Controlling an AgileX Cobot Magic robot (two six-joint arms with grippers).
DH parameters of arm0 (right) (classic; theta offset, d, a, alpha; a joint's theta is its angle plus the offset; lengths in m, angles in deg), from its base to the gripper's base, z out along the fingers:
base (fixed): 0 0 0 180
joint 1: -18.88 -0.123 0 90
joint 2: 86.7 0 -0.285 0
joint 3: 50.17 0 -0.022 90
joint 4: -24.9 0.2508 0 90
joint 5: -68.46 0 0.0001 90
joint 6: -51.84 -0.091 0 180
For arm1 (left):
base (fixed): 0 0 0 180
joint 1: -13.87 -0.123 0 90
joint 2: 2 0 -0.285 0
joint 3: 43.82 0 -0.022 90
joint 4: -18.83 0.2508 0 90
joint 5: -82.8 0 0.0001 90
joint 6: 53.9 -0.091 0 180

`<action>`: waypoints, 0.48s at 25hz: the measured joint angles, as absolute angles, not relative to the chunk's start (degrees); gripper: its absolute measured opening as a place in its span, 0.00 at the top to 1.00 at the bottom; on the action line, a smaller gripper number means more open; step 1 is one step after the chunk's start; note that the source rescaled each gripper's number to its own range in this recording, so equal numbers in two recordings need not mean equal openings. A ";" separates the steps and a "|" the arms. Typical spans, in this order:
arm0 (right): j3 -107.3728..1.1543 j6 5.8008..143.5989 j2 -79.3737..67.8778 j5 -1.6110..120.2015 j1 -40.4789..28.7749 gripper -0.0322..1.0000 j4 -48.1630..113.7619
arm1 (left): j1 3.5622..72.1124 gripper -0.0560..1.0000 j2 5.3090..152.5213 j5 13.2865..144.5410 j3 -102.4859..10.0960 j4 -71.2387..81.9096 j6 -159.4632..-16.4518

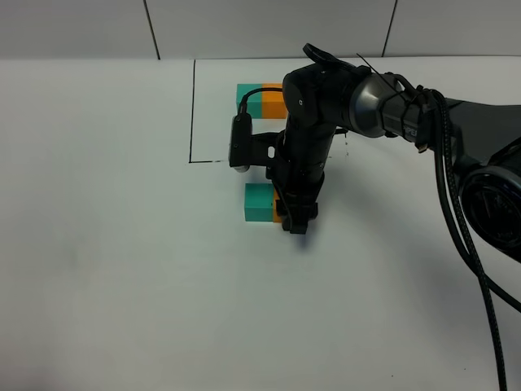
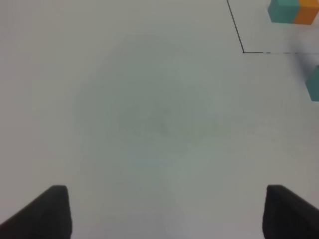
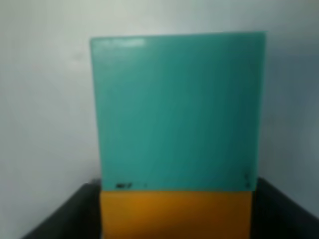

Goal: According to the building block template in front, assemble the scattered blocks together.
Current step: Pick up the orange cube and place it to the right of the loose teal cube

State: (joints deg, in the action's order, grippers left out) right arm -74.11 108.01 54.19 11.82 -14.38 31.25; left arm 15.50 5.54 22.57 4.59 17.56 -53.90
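Observation:
The template, a teal and an orange cube joined side by side, lies at the back inside a thin black outline; the left wrist view shows it too. In front of it, the loose teal cube touches the loose orange cube. My right gripper points down over the orange cube. Up close, the orange cube sits between the dark fingers, pressed against the teal cube. Whether the fingers still press it is unclear. My left gripper is open over bare table.
The white table stretches wide on the left and front. The right arm's black cables hang along the right side. A grey tiled wall closes the back.

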 joint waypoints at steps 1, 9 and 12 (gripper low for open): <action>-74.11 107.74 53.95 11.82 -14.33 0.46 31.14 | 15.50 0.31 5.54 22.57 4.59 17.56 -53.90; -74.06 97.78 47.87 9.53 -11.49 0.23 30.24 | 15.50 0.31 5.54 22.57 4.59 17.56 -53.90; -74.06 91.92 45.19 7.25 -7.46 0.22 31.12 | 15.50 0.31 5.54 22.57 4.59 17.56 -53.90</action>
